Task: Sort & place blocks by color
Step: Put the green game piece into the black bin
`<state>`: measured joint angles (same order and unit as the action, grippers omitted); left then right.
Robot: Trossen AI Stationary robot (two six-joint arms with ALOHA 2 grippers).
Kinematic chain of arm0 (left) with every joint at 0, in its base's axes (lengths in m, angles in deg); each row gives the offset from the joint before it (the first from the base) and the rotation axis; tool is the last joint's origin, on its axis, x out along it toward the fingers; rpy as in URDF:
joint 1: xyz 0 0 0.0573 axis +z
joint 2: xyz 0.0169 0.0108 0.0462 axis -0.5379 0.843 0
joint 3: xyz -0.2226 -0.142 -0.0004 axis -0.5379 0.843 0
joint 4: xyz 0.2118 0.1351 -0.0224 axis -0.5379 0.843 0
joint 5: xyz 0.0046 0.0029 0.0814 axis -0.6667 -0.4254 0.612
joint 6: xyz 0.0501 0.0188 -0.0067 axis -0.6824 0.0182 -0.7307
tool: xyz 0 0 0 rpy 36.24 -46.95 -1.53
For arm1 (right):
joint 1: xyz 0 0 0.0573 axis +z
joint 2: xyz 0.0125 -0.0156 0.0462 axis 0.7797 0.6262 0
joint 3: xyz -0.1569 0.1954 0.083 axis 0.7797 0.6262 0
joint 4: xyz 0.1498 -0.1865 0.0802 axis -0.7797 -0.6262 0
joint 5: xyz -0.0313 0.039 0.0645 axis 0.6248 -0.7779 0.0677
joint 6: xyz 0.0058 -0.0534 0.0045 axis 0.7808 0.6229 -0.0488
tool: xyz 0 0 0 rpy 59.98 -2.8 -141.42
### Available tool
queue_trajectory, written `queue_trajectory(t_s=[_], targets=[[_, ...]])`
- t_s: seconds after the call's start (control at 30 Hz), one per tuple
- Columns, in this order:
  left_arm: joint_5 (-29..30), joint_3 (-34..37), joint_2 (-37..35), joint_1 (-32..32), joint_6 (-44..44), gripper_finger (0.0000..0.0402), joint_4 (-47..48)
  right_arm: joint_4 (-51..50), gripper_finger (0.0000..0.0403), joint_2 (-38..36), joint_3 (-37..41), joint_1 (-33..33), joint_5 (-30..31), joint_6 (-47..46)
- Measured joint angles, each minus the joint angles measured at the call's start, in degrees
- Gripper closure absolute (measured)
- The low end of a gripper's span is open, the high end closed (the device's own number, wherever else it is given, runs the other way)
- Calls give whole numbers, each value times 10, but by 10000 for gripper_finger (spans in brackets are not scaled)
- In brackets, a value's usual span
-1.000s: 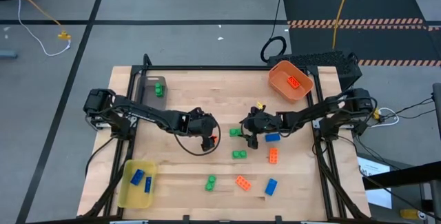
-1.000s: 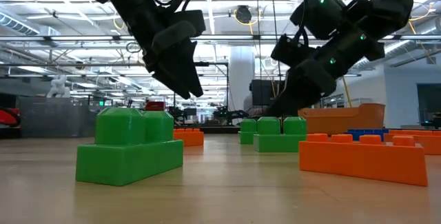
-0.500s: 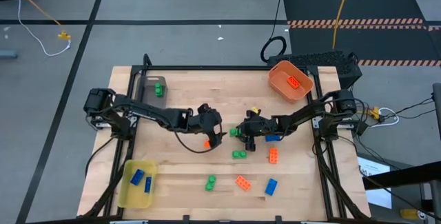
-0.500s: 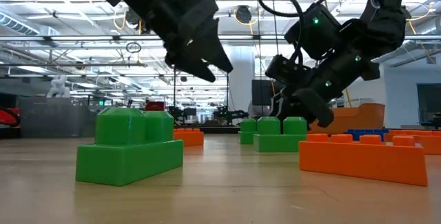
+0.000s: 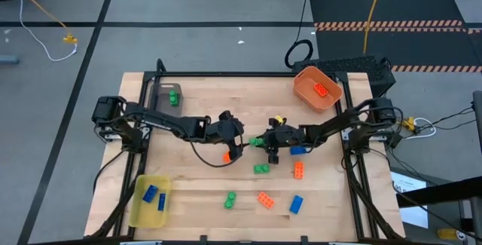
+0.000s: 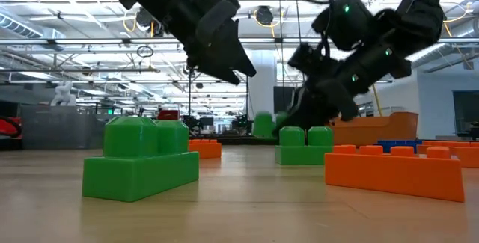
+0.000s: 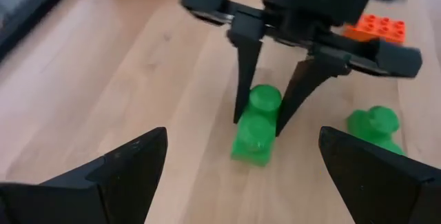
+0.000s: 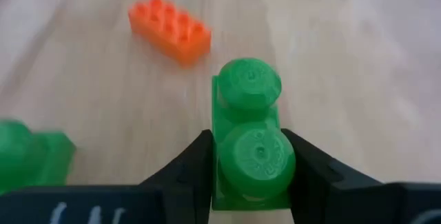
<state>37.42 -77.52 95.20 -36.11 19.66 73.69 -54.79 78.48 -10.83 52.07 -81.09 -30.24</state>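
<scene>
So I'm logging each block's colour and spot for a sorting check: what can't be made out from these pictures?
- Grey bin, high view: its dark wall may hide more than the one green block.
- Yellow bin, high view: its blue blocks are too small to count studs.
- Low view: the big green block up front screens the table behind it.
- Left wrist view: the right gripper covers the sides of its green block.

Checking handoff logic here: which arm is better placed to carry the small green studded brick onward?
Left. The right gripper is already shut on the small green studded plastic brick at mid-table, lifted off the wood. The left gripper is open, facing it, holding nothing.
</scene>
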Motion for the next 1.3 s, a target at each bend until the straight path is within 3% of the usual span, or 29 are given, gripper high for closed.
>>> queue_trajectory(t_s=[0.17, 0.37, 0.67, 1.13, 1.3], targets=[[8, 0, 0, -14, -99, 23, -18, -4, 286, -56, 0, 0, 0, 17], [67, 0, 0, -44, -270, 23, -12, -32, 286, -110, 0, 5, -2, 5], [98, 0, 0, -79, -509, 23, -38, -26, 286, -119, 0, 15, -6, -14], [118, 0, 28, -94, -663, 23, -115, 45, 286, -119, 0, 15, -87, -50], [165, 0, 64, -100, -700, 23, -159, 46, 286, -119, 0, 15, -94, -60]])
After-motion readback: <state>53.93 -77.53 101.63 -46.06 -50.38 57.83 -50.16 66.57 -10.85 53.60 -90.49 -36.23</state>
